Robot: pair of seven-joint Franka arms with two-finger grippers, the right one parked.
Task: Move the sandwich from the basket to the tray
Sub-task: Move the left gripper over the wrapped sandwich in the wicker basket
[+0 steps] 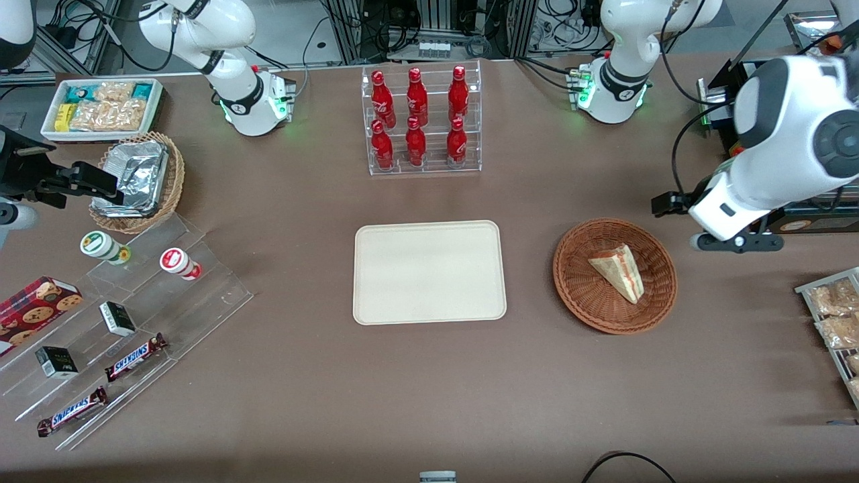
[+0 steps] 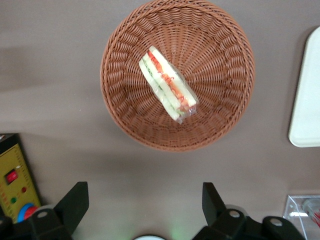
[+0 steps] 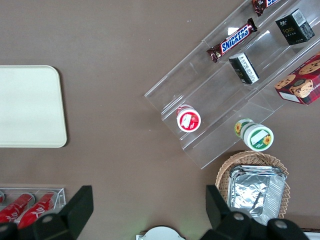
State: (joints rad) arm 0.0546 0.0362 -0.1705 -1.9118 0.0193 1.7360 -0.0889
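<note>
The brown table (image 1: 429, 389) carries the tray (image 1: 429, 272) in the middle and the basket (image 1: 615, 275) beside it, toward the working arm's end. A bottle rack (image 1: 423, 121) stands farther from the front camera than the tray. The gripper (image 2: 145, 202) hovers open above the table, near the basket.

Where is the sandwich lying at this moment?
The sandwich lies in the basket, beside the tray, toward the working arm's end; the open tool hangs above the table near the basket.
</note>
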